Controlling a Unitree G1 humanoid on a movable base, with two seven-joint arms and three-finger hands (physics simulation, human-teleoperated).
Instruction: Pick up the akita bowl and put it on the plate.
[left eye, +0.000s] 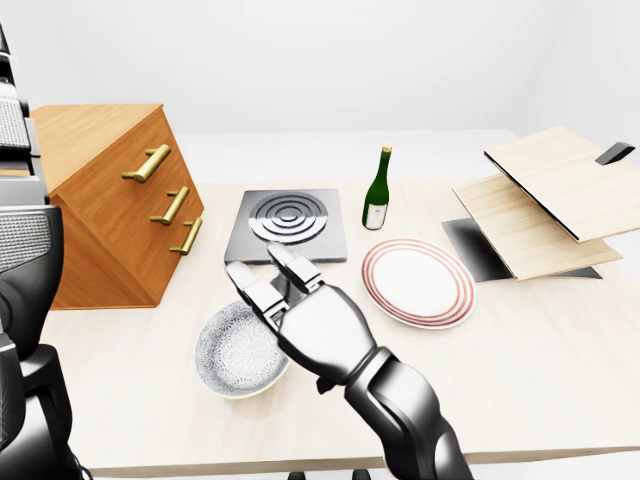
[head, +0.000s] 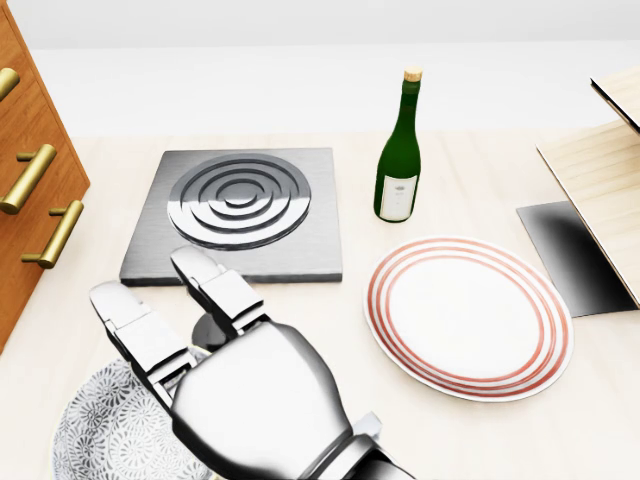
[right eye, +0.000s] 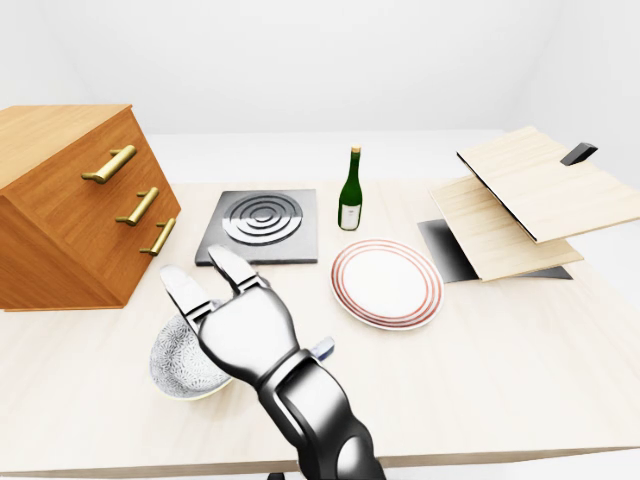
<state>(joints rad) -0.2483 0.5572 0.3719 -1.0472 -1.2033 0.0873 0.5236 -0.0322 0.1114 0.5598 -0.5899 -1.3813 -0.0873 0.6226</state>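
The patterned akita bowl (left eye: 232, 355) sat near the lower edge of the table (left eye: 540, 340) in the left-eye view, left of the red-ringed plate (left eye: 418, 282) and apart from it. The robot's right hand (left eye: 322, 335) hung over the bowl's right side, fingers (left eye: 262, 295) outstretched and apart, gripping nothing. A burner (left eye: 288, 225) and a green bottle (left eye: 376, 190) stood above.

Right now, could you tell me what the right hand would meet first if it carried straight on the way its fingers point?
Probably the wooden cabinet's drawer front or handles, up and to the left.
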